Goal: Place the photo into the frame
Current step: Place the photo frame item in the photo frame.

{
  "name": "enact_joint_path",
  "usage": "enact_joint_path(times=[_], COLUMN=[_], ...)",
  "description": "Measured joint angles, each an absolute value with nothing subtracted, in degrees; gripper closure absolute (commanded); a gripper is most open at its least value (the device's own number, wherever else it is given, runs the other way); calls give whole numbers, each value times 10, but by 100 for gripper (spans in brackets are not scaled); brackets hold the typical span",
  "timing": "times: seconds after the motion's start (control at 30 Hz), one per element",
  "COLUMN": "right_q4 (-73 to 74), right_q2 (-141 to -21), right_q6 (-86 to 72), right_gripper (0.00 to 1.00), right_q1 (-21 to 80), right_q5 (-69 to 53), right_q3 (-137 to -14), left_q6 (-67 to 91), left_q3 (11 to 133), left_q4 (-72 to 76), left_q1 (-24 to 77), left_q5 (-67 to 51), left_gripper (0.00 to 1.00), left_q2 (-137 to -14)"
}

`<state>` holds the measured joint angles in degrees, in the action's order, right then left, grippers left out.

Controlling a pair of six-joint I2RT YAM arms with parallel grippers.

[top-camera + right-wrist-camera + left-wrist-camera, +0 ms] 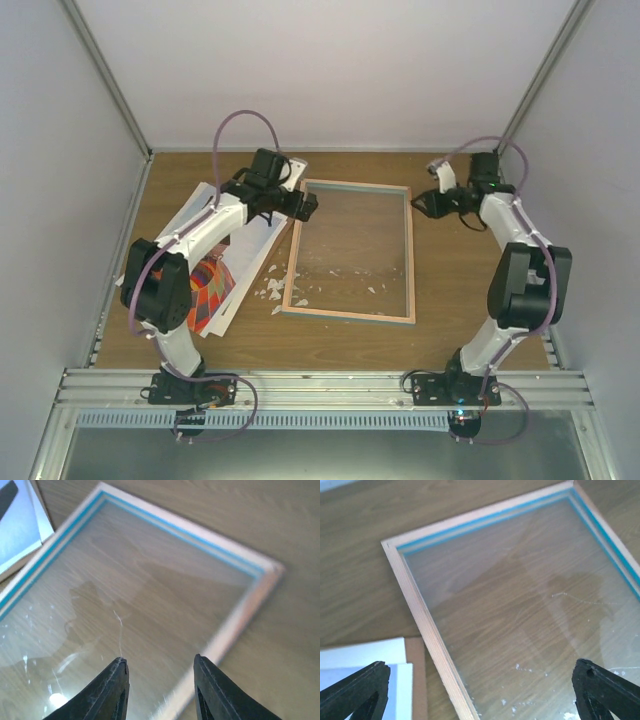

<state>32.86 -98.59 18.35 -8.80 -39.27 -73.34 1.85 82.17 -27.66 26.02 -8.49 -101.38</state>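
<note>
Your frame (347, 316) is lying flat mid-table (470, 330), and the wood shows right through the glass. The photo (205, 288) sits just left of it on some white sheets (270, 235), half hidden under your left arm. The left gripper (306, 206) hovers at the frame's far-left corner, spread wide and empty. The right gripper (425, 200), by the far-right corner, is empty too, but only partly open.

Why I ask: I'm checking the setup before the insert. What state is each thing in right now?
frame: lying flat, empty, clear pane in place.
photo: outside the frame, lying on the sheets to its left, partly hidden.
white sheets: stacked flat, left of the frame.
left gripper: open, empty, above the frame's corner.
right gripper: partly open, empty, above the frame.
</note>
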Motion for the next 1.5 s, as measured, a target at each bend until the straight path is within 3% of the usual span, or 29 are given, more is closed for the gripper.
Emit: enact_joint_path(times=[0.5,0.7,0.97,1.17,1.5], right_q4=[256,263,277,262,213], right_q2=[-1210,-1256,-1220,-1162,-1211], right_q6=[143,142,145,135,135], right_gripper=[63,63,61,60,52], right_q1=[121,122,109,83,70], right_q5=[-320,-313,-294,-203,-43], right_q3=[-936,-932,-869,-860,-926], left_q6=[-64,-109,-173,-181,-179], left_q3=[835,830,766,725,726], left_q4=[-277,-293,-307,-312,-307], left_q1=[138,133,141,145,145], left_q5=[-209,-242,-269,-271,-273], left_gripper=[1,1,1,1,1], left_q2=[-1016,-1016,-1016,-1015,-1003])
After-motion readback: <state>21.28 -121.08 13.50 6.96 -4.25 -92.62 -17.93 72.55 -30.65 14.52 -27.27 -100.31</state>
